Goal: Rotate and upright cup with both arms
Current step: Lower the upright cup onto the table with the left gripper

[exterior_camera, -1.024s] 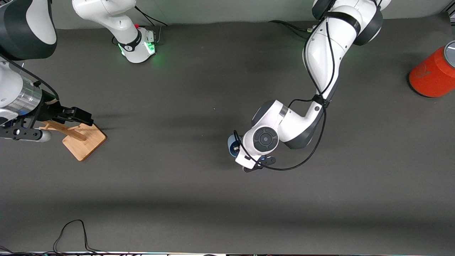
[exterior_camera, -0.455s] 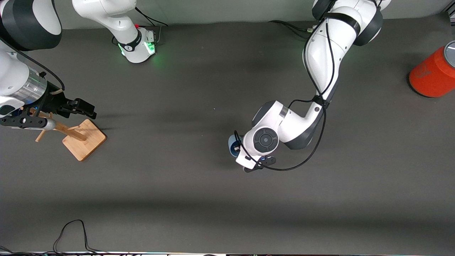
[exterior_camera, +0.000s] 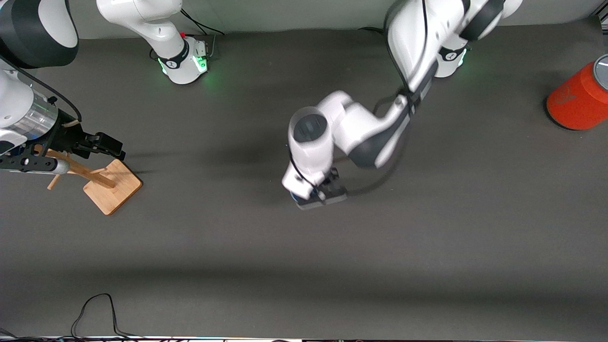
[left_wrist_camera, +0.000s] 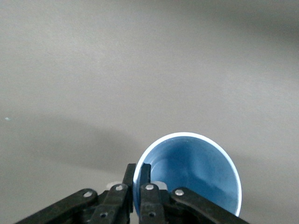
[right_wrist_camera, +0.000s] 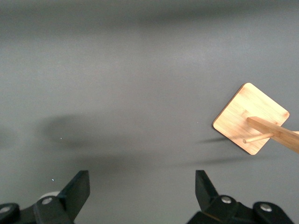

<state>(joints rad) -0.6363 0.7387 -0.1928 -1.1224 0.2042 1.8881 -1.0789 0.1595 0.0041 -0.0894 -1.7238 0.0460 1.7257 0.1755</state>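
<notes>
- The right gripper (exterior_camera: 107, 145), black and angular, hangs at the right arm's end of the table, over the wooden stand (exterior_camera: 111, 186); in the right wrist view its two fingers (right_wrist_camera: 77, 189) sit wide apart with nothing between them.
- The wooden stand is pale bamboo: a flat square base with rounded corners, a slanted post and a thin peg (right_wrist_camera: 254, 138) sticking out of it.
- The table (exterior_camera: 304, 256) is covered in a matte dark grey mat, smooth and plain.
- The left gripper (exterior_camera: 320, 195) is over the middle of the table, under the glossy white wrist of the left arm.
- The cup (left_wrist_camera: 189, 179) is a smooth light blue plastic tumbler with a thin pale rim and a round tapered wall; its open mouth faces the left wrist camera.
- The left gripper's fingers (left_wrist_camera: 145, 186) are pinched close together on the cup's rim, one inside the wall and one outside.
- In the front view only a sliver of blue shows below the left wrist.
- A red-orange cylindrical can (exterior_camera: 579, 99) with a grey top stands at the left arm's end of the table.
</notes>
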